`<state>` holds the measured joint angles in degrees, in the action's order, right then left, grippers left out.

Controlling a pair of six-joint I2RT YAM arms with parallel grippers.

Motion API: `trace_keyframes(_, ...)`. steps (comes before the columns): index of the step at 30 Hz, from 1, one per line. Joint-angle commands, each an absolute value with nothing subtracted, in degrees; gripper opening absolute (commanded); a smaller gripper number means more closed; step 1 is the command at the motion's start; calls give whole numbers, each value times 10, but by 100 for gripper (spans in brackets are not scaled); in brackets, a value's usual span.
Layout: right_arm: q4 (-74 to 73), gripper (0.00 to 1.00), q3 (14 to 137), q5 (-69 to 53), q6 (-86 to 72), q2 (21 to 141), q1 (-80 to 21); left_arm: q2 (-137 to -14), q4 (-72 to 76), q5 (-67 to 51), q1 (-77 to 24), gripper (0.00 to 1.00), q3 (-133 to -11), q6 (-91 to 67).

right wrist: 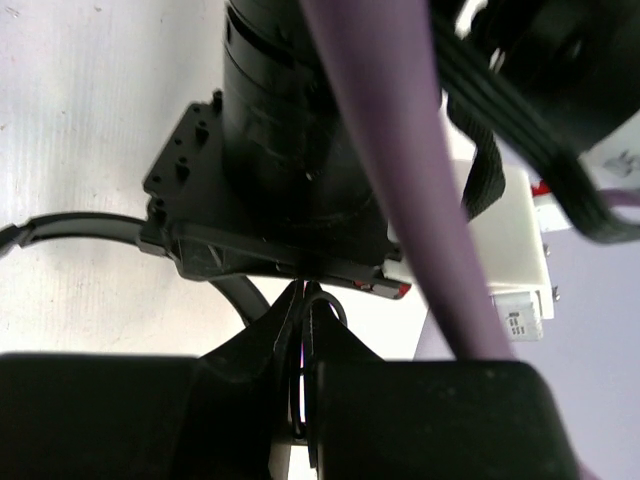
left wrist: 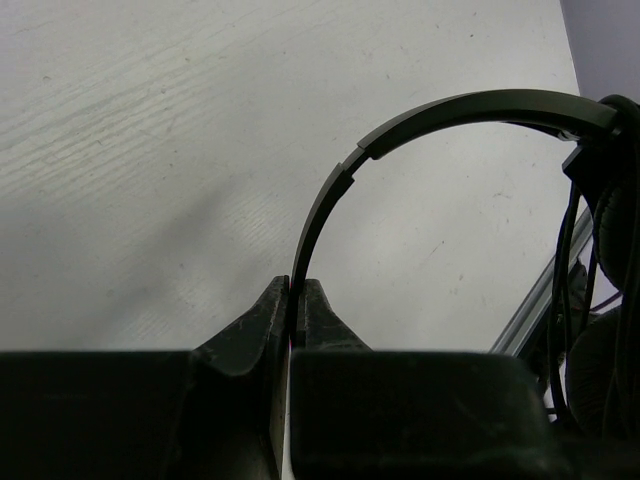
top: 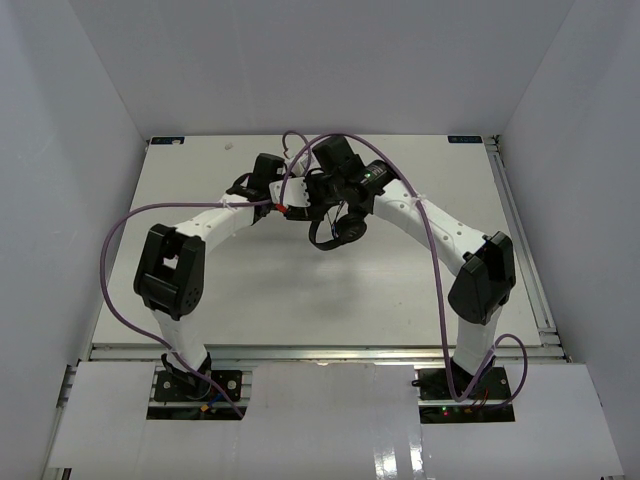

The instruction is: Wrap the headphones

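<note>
**Pin the band, wind the cord tight**

Your left claw (left wrist: 293, 305) is pressed together on the lower end of the headband (left wrist: 330, 190). From the claw the band arches up and right to an earcup (left wrist: 612, 210), with cord (left wrist: 568, 300) strands hanging beside it. Your right claw (right wrist: 305, 325) is pinched on thin black strands that look like that cord, close to the left wrist. The headphones (top: 336, 226) hang between both claws, seemingly off the table (top: 250, 290). To wind well, lock the left claw in place and carry the cord round the band in snug turns. Steer wide of the purple cable (right wrist: 400, 170) just above the right claw.
</note>
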<state>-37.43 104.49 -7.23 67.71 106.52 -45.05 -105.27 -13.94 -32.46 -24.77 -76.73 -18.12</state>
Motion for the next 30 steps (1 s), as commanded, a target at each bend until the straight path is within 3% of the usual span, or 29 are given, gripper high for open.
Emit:
trace_keyframes(1,-357,8,1064,-65,664,1070,-432,-981,-133,-309,-263,0,-754,-154)
trace_keyframes(15,-379,9,1015,-112,641,1087,-412,-976,-233,-212,-263,0,-757,-166)
trace_keyframes(30,-331,10,1013,-174,612,1199,-394,-1090,-279,-79,-258,0,-835,-156)
